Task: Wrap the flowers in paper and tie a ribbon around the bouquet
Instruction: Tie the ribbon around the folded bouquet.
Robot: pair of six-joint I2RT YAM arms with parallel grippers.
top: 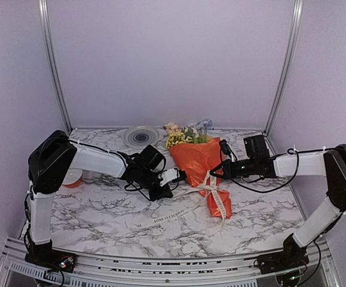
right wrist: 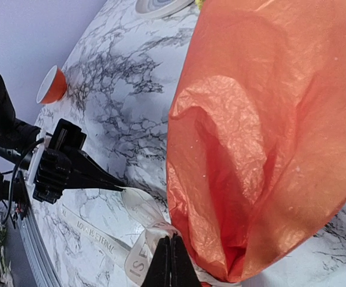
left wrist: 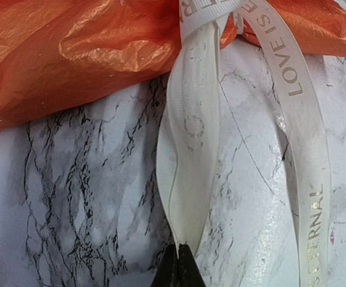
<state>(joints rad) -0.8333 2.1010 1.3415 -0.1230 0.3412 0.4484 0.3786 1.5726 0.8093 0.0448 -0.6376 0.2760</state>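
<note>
Mid-table: bouquet lying flat, narrow end toward the arms. Flowers poking out of the far, wide end of the paper.
Around the narrow part: ribbon, wrapped, with one lettered tail trailing over the marble toward near left.
Left gripper: clamped shut, pinching a ribbon loop just left of the paper. Loop twisted, running from the tips up to the wrap in the wrist view.
Right gripper: closed tight too, tips right at the wrap on the bouquet's right side. Ribbon nipped between them, as far as visible.
Far left: orange bowl, well apart.
Back edge: round striped disc, near the flowers.
</note>
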